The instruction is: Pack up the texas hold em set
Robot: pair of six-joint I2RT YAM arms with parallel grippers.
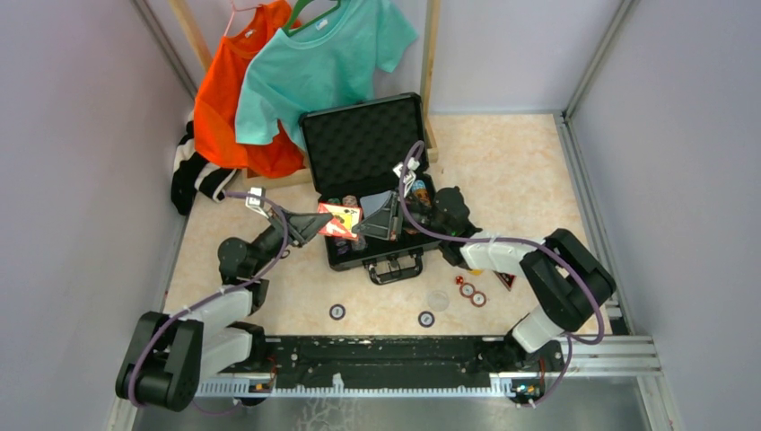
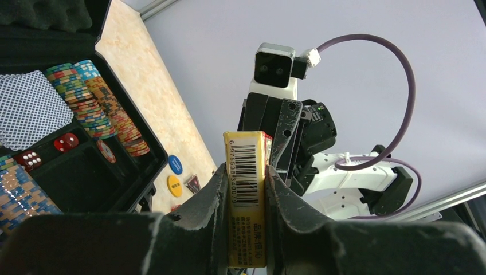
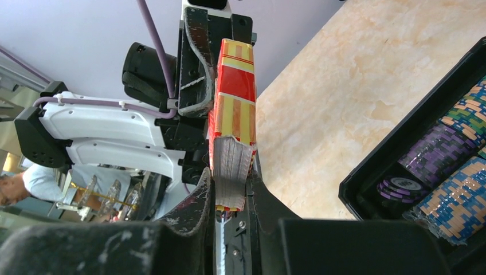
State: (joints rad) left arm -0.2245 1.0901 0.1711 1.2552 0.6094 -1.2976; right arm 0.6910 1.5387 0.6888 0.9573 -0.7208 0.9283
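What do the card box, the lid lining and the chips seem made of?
The card box looks like smooth printed cardboard: folded edges, barcode. The lid lining: black foam, egg-crate bumps. The chips: probably plastic or clay composite, striped edges.

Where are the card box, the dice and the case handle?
card box (image 2: 247, 172), left wrist view, on its barcode edge
dice (image 2: 67, 141), left wrist view, on one red die's face
case handle (image 1: 396, 268), top view, middle of the grip
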